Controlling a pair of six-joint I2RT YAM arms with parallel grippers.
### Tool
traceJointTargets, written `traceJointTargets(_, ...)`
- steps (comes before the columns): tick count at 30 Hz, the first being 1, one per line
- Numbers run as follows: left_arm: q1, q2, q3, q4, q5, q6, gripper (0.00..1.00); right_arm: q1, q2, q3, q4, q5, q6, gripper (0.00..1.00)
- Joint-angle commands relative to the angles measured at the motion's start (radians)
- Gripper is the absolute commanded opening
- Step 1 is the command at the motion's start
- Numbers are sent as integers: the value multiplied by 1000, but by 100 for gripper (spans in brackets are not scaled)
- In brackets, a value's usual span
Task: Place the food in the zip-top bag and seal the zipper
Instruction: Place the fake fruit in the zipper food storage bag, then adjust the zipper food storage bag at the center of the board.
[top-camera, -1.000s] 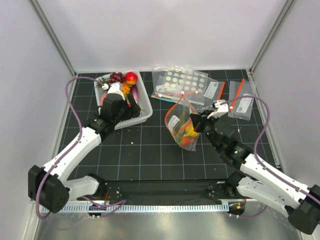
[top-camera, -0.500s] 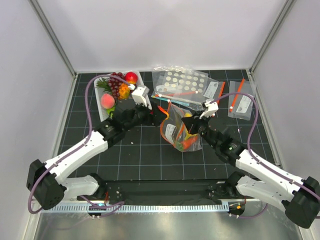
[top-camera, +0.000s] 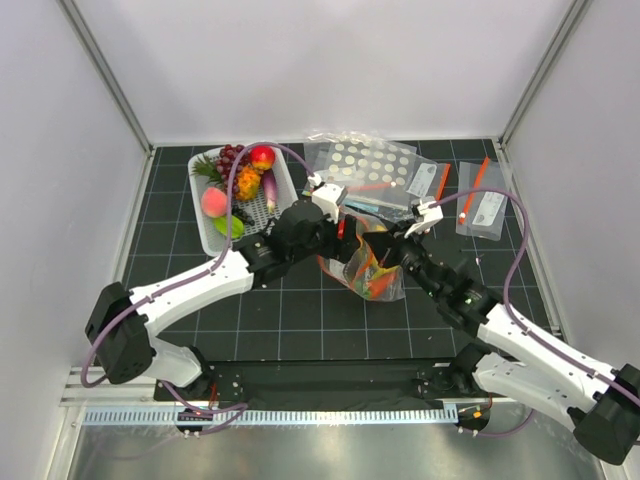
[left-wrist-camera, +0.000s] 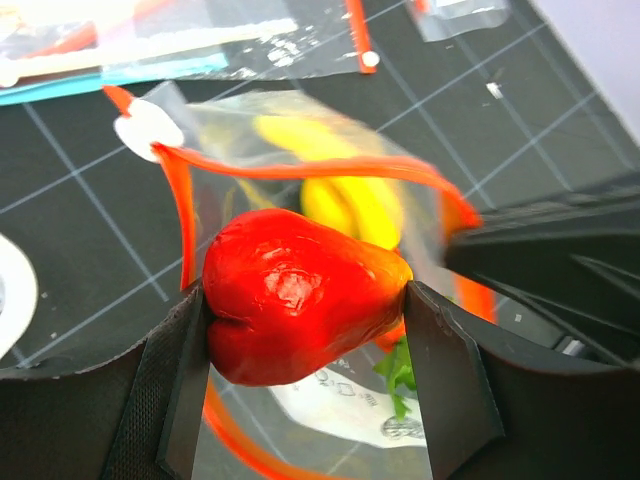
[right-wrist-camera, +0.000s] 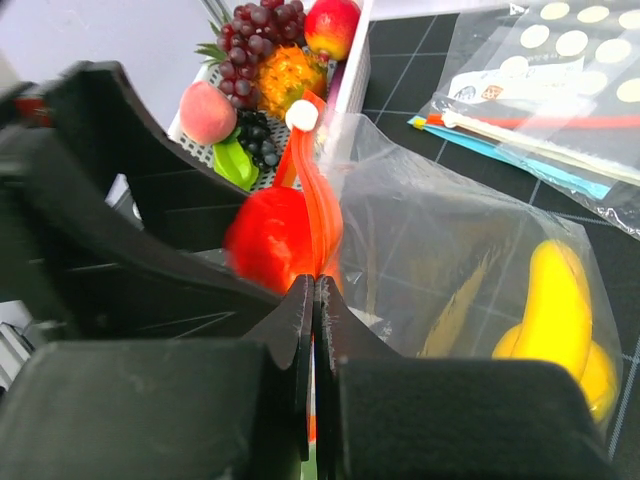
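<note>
Seen from overhead, the zip-top bag (top-camera: 375, 280) stands open, with the white basket (top-camera: 255, 208) to its left. The left wrist view shows the left gripper (left-wrist-camera: 305, 345) spread wide around the small red piece (left-wrist-camera: 295, 300) over the bag's mouth. The right wrist view shows the right gripper (right-wrist-camera: 314, 295) clamped tight on the zipper (right-wrist-camera: 320, 220), with the banana (right-wrist-camera: 560, 300) inside the bag.

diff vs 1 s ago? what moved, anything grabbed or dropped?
The left end effector swung right, from the white basket to the mouth of the zip-top bag, carrying a red toy fruit between its fingers. Nothing was let go. The right end effector stays shut on the zipper, holding the bag up; the bag barely shifted. The basket and the dotted bag are unchanged.
</note>
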Motion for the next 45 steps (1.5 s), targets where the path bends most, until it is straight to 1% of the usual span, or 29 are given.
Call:
traceJointTargets(1,-4,31,65,-45,-78,25,68,4,-44,9,67,6,-7,1)
traceJointTargets(2,-4,41,68,-60,-85,23,74,4,-54,4,65,17,-7,1)
traceJointTargets(3,-4,46,72,-63,-92,23,86,4,-60,0,65,25,-7,1)
traceJointTargets(5,-4,47,74,-68,-95,19,94,4,-70,-4,62,48,-4,1)
traceJointTargets(6,-4,44,74,-68,-93,17,100,4,-77,-5,59,54,-5,1)
traceJointTargets(14,-5,-34,42,-63,-70,13,100,4,-84,-5,41,100,-1,1)
traceJointTargets(16,-5,-70,26,-57,-85,14,100,4,-88,-4,25,137,2,1)
traceJointTargets(18,-5,-94,5,-51,-114,16,100,4,-93,-5,13,170,12,1)
traceJointTargets(19,-5,-113,0,-50,-154,14,100,4,-94,-4,5,199,15,1)
traceJointTargets(22,-4,-123,-15,-54,-237,-3,100,4,-110,-11,1,226,21,1)
traceJointTargets(23,-4,-121,-15,-68,-284,-7,100,4,-113,-16,1,238,21,1)
traceJointTargets(25,-1,-108,-3,-85,-315,-21,100,4,-120,-16,-1,246,22,1)
traceJointTargets(26,2,-83,5,-102,-305,-23,98,4,-122,-17,-1,252,24,1)
traceJointTargets(28,10,-48,49,-134,-285,-27,86,4,-127,-19,-1,258,22,1)
traceJointTargets(29,12,-4,68,-158,-250,-24,79,4,-125,-19,-1,267,22,1)
traceJointTargets(30,12,15,84,-171,-236,-23,70,4,-125,-20,-2,270,24,1)
traceJointTargets(31,12,38,115,-195,-218,-21,64,4,-127,-22,-2,273,24,1)
traceJointTargets(32,12,72,127,-201,-181,-19,51,4,-127,-20,-4,276,24,1)
traceJointTargets(33,12,87,137,-207,-158,-18,46,4,-127,-20,-2,276,24,1)
traceJointTargets(34,12,98,144,-211,-138,-12,36,4,-125,-20,-2,276,25,1)
traceJointTargets(35,10,106,157,-214,-115,-6,20,4,-123,-19,-4,275,27,1)
traceJointTargets(36,10,104,160,-214,-34,3,0,4,-122,-19,-2,272,27,1)
traceJointTargets(38,7,84,155,-197,28,23,0,4,-110,-16,-2,267,27,1)
traceJointTargets(41,5,-11,131,-171,74,7,0,4,-70,-4,-2,247,27,1)
traceJointTargets(42,5,-40,106,-162,82,1,0,4,-59,-1,-5,243,27,1)
traceJointTargets(43,5,-107,91,-142,97,-3,0,4,-48,6,-10,232,25,1)
traceJointTargets(45,5,-172,47,-113,135,-10,0,4,-33,16,-18,226,25,1)
